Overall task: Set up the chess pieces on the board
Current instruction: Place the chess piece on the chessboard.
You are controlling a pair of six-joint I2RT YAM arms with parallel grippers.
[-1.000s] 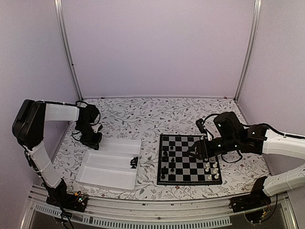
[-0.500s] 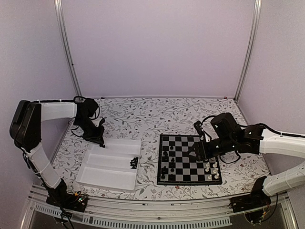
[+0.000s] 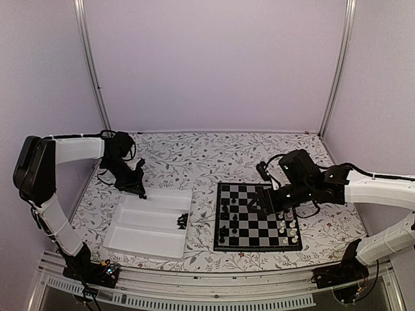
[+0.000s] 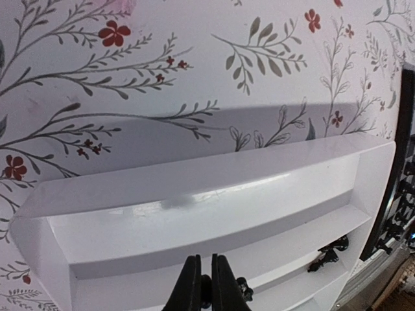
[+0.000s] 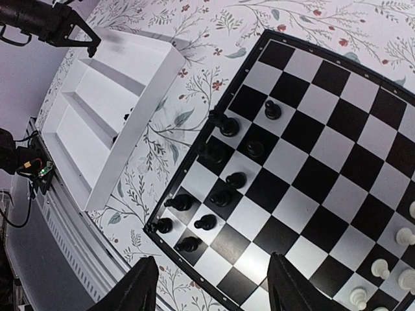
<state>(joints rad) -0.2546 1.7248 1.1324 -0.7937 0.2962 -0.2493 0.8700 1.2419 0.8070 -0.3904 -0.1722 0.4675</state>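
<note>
Roughly ten black pieces (image 5: 220,197) stand on the board (image 5: 337,162), loosely filling the two columns on its tray side. Several look off-centre or out of line, so you are mid-task, not near the end. A few white pieces (image 5: 379,267) sit in the opposite near corner.

A small cluster (image 3: 182,220) of black pieces lies in the tray (image 3: 139,236), at the end nearest the board.

Your left gripper (image 3: 140,190) hangs over the tray's far edge, well apart from that cluster. Its fingers (image 4: 190,288) are pressed together, and you can see a small black piece between them. Your right gripper (image 5: 217,295) hovers above the board's tray-side half with its jaws spread wide and nothing in them.

The step in hand looks like passing this black piece to the right gripper. For that, keep the left jaws shut until the right gripper has the piece. Hold the piece up by the tray's far edge so the right gripper can take it. The pieces are tiny, so bring the right jaws in squarely and close them gently. Keep the right arm high enough that it does not brush the standing pieces.
</note>
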